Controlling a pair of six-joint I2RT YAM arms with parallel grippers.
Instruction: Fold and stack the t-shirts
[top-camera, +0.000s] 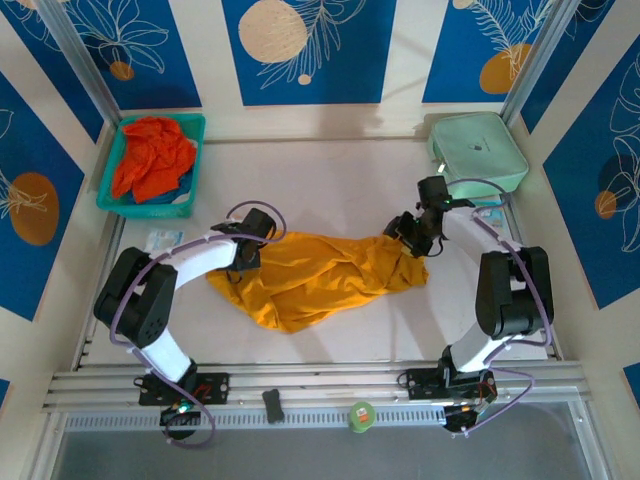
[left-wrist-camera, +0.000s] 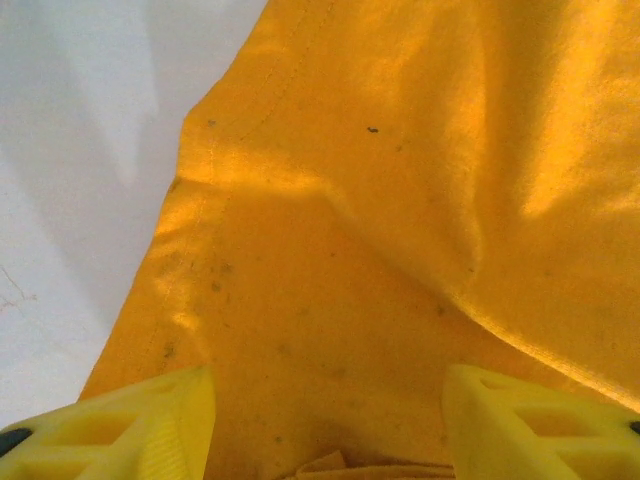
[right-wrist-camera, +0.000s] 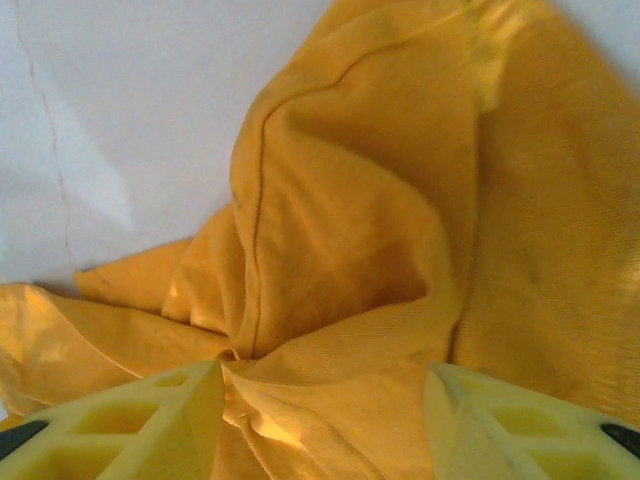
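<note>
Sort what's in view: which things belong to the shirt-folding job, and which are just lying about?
Job: yellow-orange t-shirt; red-orange t-shirt.
Lying about: teal basket holding the red-orange one; mint-green case; green roll.

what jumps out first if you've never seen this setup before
The crumpled yellow shirt in the middle of the table stands out most, with the left claw and right claw open over its two ends. Next come the red-orange shirt heaped in the teal basket at the far left corner, and the mint case at the far right.
</note>
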